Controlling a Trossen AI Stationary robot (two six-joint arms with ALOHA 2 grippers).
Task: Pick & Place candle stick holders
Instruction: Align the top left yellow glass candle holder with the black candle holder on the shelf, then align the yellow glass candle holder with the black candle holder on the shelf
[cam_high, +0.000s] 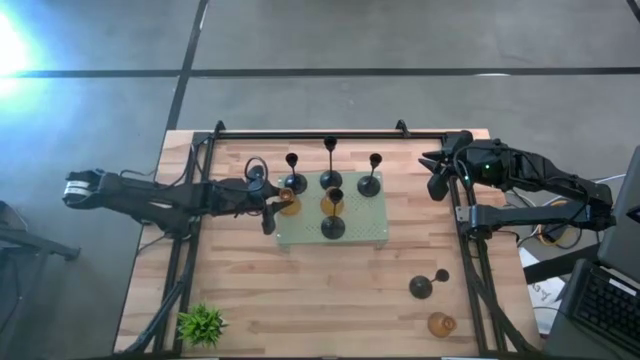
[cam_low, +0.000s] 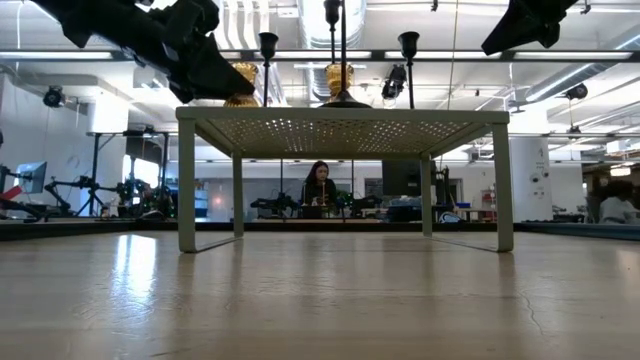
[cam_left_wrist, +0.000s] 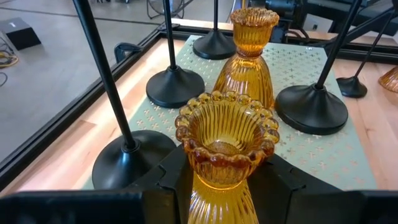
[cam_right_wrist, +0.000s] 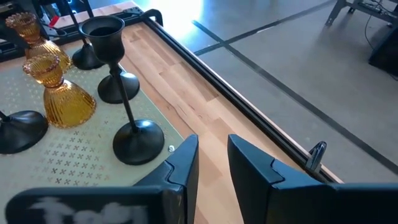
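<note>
Left gripper (cam_high: 276, 208) sat at the left edge of the pale green perforated mat (cam_high: 372, 232), fingers clamped around an amber holder (cam_left_wrist: 225, 142); the left wrist view showed the ribbed amber body squeezed between both dark fingers, its scalloped cup on top. Whether that holder's base touched the mat could not be told.

Second amber holder (cam_high: 332, 203) stood upright on the mat, near its middle. Four black holders were on the mat too: three along the far edge (cam_high: 293, 172) (cam_high: 330, 167) (cam_high: 371, 178) and one at the near edge (cam_high: 333, 224). In the low view the mat was a raised perforated shelf on legs, with holders on top.

Two holders were off the mat, on the wooden table (cam_high: 300, 300) toward the near right corner: a black one (cam_high: 424, 285) standing upright on its base, and a third amber one (cam_high: 441, 324) closer to the table's edge.

Right gripper (cam_high: 436, 172) hung above the far right corner of the table, clear of the mat. Its fingers (cam_right_wrist: 254, 163) stood slightly apart with nothing between them.

Small green plant (cam_high: 201, 324) sat at the near left corner.
</note>
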